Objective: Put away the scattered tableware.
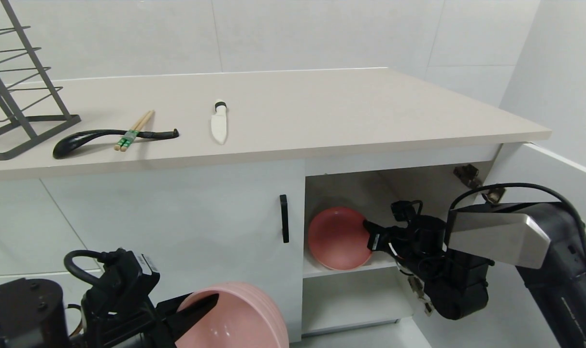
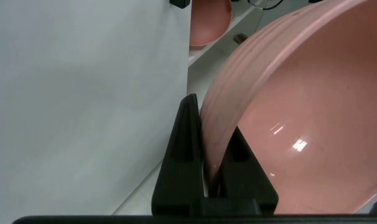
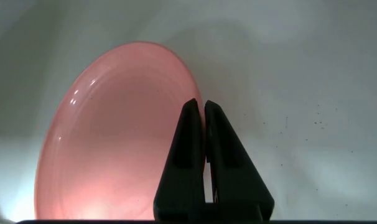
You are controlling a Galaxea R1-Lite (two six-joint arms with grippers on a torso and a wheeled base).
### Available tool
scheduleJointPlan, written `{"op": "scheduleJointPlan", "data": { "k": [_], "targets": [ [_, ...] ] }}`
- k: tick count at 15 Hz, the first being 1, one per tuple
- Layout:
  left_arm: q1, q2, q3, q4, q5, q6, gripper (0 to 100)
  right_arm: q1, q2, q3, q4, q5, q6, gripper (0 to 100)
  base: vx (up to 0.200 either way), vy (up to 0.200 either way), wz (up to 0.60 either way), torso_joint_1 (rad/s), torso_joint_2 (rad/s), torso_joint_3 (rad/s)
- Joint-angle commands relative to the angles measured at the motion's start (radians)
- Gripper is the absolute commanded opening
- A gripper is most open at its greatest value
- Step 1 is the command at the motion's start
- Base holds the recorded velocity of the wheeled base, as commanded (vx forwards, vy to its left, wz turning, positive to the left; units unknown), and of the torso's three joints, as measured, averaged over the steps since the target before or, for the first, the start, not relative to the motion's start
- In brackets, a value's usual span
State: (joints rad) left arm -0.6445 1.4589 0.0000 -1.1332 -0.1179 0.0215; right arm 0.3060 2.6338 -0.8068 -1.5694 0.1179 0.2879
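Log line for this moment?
left gripper: shut on pink bowl rim, low before closed door | right gripper: shut on pink plate, tilted on cabinet shelf | counter: black spoon, chopsticks, white knife

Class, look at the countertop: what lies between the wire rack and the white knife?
The head view shows a black spoon with a pair of chopsticks lying across its handle, between the wire rack and the white knife.
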Motion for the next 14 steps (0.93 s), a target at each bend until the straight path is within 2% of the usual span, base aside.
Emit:
{"op": "scheduleJointPlan", "data": {
  "k": [1,5,12,13,14],
  "targets": [
    [0.0,0.008,0.0,0.0,0.0,0.0,0,0.012,0.031,-0.025,-0.001,-0.021,0.002,0,0.0,0.0,0.0,0.0,0.0,0.0],
    [-0.001,0.011,0.0,0.0,0.0,0.0,0,0.019,0.057,-0.095,-0.001,-0.076,0.047,0,0.0,0.0,0.0,0.0,0.0,0.0],
    [-0.001,0.014,0.0,0.0,0.001,0.0,0,0.018,0.109,-0.19,-0.001,-0.149,0.037,0,0.0,0.0,0.0,0.0,0.0,0.0],
    [-0.001,0.014,0.0,0.0,0.0,0.0,0,0.016,0.11,-0.192,-0.001,-0.15,0.036,100,0.0,0.0,0.0,0.0,0.0,0.0],
    [-0.001,0.014,0.0,0.0,0.0,0.0,0,0.015,0.112,-0.195,-0.001,-0.15,0.036,100,0.0,0.0,0.0,0.0,0.0,0.0]
  ]
}}
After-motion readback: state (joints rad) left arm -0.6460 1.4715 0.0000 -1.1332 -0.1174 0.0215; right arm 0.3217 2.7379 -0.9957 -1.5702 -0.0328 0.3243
